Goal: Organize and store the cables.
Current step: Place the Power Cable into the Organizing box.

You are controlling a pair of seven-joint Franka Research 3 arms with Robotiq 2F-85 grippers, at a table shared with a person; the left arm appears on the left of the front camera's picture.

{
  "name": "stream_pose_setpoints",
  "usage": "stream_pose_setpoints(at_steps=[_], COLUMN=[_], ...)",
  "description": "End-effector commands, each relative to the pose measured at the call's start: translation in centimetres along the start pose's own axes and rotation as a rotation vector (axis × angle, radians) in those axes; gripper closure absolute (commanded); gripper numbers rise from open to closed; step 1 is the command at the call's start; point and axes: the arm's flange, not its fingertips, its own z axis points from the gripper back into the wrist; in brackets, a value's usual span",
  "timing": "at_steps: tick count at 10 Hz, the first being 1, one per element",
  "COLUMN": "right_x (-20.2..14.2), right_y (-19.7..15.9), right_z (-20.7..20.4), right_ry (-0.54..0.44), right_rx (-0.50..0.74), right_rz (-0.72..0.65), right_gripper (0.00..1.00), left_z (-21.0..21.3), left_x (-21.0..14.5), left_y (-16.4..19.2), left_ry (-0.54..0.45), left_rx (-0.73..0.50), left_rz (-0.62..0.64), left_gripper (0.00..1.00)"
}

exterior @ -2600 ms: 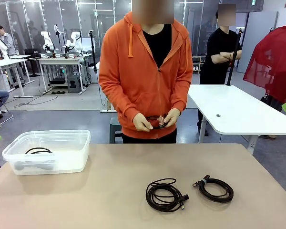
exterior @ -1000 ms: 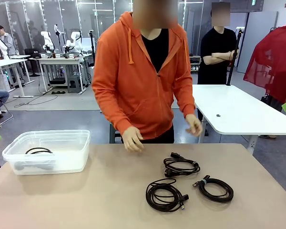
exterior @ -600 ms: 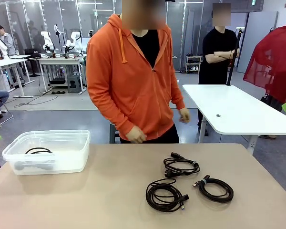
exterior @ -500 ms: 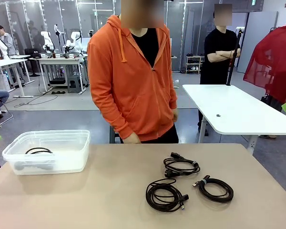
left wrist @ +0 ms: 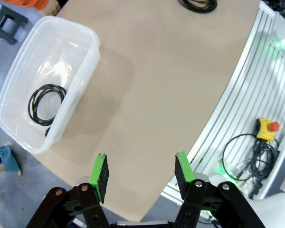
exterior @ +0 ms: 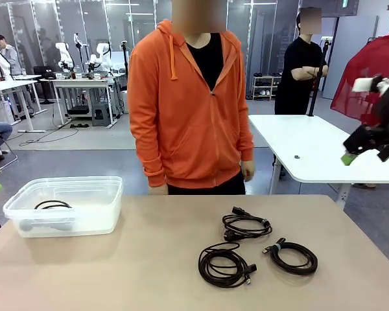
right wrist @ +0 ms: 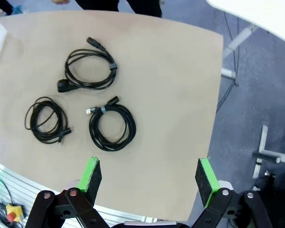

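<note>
Left gripper (left wrist: 141, 168) and right gripper (right wrist: 148, 173) black; green pads (left wrist: 99, 170); silver pivot screws (left wrist: 56, 192) on dark linkages (left wrist: 66, 209)

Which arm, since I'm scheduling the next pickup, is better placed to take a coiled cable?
Probably right. The right gripper hangs open off to the right of the three coiled cables; the left gripper, open too, hangs near the plastic bin, farther from them.
</note>
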Motion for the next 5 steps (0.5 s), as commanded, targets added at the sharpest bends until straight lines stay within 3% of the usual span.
stream_pose_setpoints(at_steps=[1, 5], right_x=[1.8, 2.7], right_y=[1.1, 4.7], right_z=[-2.3, -8.3], right_ry=[0.026, 0.038], right_rx=[-0.091, -0.116], right_rz=[-0.056, -0.071], right_gripper=[0.0, 0.0], left_z=[0.2, 0.2], left_x=[0.1, 0.1], left_y=[0.0, 0.0], left_ry=[0.008, 0.008], left_rx=[0.012, 0.012], left_rz=[0.011, 0.011], left_gripper=[0.29, 0.29])
